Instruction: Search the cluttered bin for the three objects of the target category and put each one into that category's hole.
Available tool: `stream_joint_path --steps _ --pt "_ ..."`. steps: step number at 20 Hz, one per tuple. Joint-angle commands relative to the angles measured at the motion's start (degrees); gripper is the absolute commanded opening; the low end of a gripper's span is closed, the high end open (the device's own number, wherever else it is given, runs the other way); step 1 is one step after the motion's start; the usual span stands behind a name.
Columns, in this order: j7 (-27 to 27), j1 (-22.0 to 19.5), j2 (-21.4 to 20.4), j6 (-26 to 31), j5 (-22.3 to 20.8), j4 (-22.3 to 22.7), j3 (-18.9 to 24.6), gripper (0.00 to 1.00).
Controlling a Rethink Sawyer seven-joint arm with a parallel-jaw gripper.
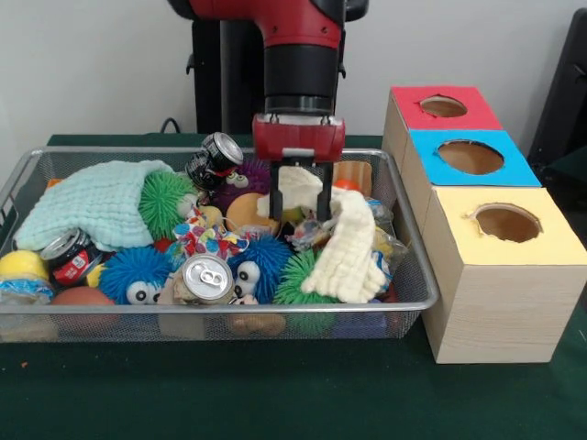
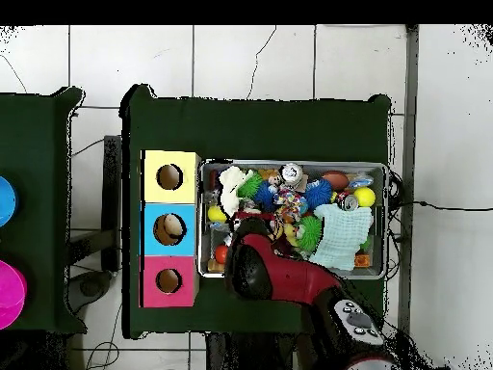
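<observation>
The wire mesh bin (image 1: 275, 312) is full of toys, cans and cloths. One white cloth with coloured spots (image 1: 204, 240) lies crumpled in the middle, beside an upright silver can (image 1: 204, 278); it also shows in the overhead view (image 2: 287, 204). No other spotted cloth shows. My gripper (image 1: 300, 197) hangs over the bin's right half. Its fingers are closed around the upper end of the plain cream waffle towel (image 1: 348, 252), which drapes down to the right. The yellow-topped box with its round hole (image 1: 506, 223) stands right of the bin, nearest the camera.
A mint-green towel (image 1: 92, 206) covers the bin's left part. Spiky green and blue balls, a purple one and two more cans (image 1: 216, 156) fill the rest. The blue-topped box (image 1: 470, 157) and the red-topped box (image 1: 443, 106) stand behind the yellow one. In the overhead view the arm (image 2: 252, 260) hides the gripper.
</observation>
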Motion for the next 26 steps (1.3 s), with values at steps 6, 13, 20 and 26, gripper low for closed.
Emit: stream_joint_path --steps 6,13,20,26 --pt "7.7 8.5 -9.9 11.4 4.1 -3.9 -9.5 1.00" --pt "8.5 8.4 -2.1 1.9 1.7 -6.8 -12.4 1.00" --pt "8.3 7.8 0.3 -2.9 2.0 -7.5 -13.7 1.00" --pt "8.0 8.0 4.3 -5.4 4.3 -8.8 -17.1 1.00"
